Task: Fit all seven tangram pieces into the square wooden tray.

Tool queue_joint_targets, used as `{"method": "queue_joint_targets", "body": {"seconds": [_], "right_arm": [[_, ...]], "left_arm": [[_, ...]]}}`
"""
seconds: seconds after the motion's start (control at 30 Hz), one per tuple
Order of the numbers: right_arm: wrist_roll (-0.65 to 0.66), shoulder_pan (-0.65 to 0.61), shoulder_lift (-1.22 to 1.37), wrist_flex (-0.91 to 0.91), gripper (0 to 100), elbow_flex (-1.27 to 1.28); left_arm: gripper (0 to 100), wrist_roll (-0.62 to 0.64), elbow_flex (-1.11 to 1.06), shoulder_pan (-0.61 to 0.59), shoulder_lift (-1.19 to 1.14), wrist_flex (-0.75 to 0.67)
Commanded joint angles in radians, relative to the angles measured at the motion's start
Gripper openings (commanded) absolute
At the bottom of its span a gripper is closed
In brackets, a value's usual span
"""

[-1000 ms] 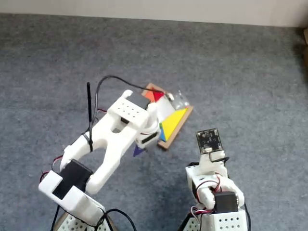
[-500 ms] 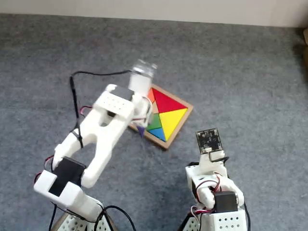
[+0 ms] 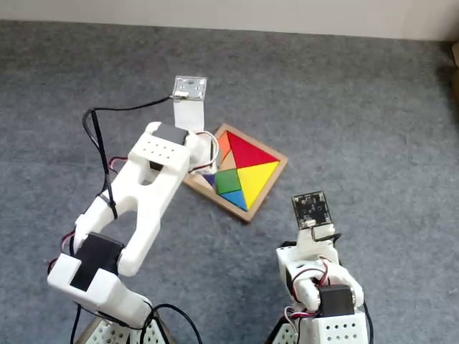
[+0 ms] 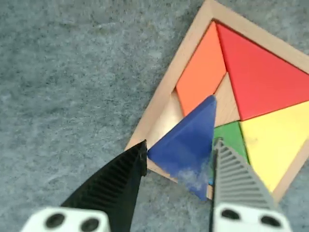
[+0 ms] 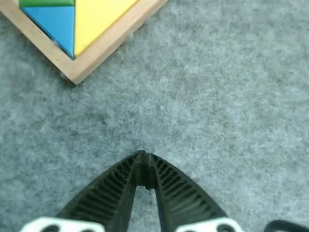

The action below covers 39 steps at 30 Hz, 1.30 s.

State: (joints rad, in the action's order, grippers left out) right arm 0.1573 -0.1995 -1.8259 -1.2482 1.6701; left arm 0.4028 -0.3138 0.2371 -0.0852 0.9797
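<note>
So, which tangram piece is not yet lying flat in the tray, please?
The dark blue triangle: held tilted in the left end effector over the tray, while the others lie flat inside.

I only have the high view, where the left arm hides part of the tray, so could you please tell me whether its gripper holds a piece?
Observer: Yes, the left gripper is shut on a blue triangle.
Operator: Thank you; is it seated yet?
Observer: No, it lies across the bare gap beside the orange piece, with one corner over the rim of the tray.
Operator: And the right gripper, please?
Observer: It is shut and empty, over the carpet.
</note>
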Motion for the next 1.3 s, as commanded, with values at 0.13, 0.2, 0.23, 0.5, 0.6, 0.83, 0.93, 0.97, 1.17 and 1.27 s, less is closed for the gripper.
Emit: {"method": "queue_joint_targets", "body": {"seconds": [0.13,0.2,0.23,0.5,0.6,0.83,0.93,0.97,1.17,1.27], "right_arm": [[-0.003,-0.007,-0.013,-0.005,0.5,0.151],[-0.003,-0.007,-0.013,-0.005,0.5,0.151],[-0.003,-0.007,-0.013,-0.005,0.5,0.151],[-0.003,-0.007,-0.015,-0.005,0.5,0.151],[-0.003,-0.007,-0.015,-0.005,0.5,0.151],[-0.003,-0.007,-0.016,-0.007,0.5,0.151],[-0.003,-0.008,-0.018,-0.007,0.5,0.151],[-0.003,-0.008,-0.018,-0.007,0.5,0.151],[-0.003,-0.008,-0.019,-0.007,0.5,0.151],[-0.003,-0.025,-0.019,-0.008,0.5,0.151]], "left_arm": [[26,0.031,0.045,0.024,0.042,-0.012],[25,0.031,0.047,0.021,0.044,-0.011],[25,0.029,0.048,0.021,0.045,-0.011],[25,-0.025,0.045,0.012,0.042,-0.017],[25,-0.025,0.044,-0.016,0.042,-0.017],[6,-0.028,0.044,-0.084,0.047,-0.012],[1,-0.058,0.035,-0.076,0.053,0.003],[1,-0.068,0.025,-0.071,0.054,0.012],[0,-0.071,0.019,-0.068,0.056,0.012],[0,-0.071,0.012,-0.070,0.071,0.012]]}}
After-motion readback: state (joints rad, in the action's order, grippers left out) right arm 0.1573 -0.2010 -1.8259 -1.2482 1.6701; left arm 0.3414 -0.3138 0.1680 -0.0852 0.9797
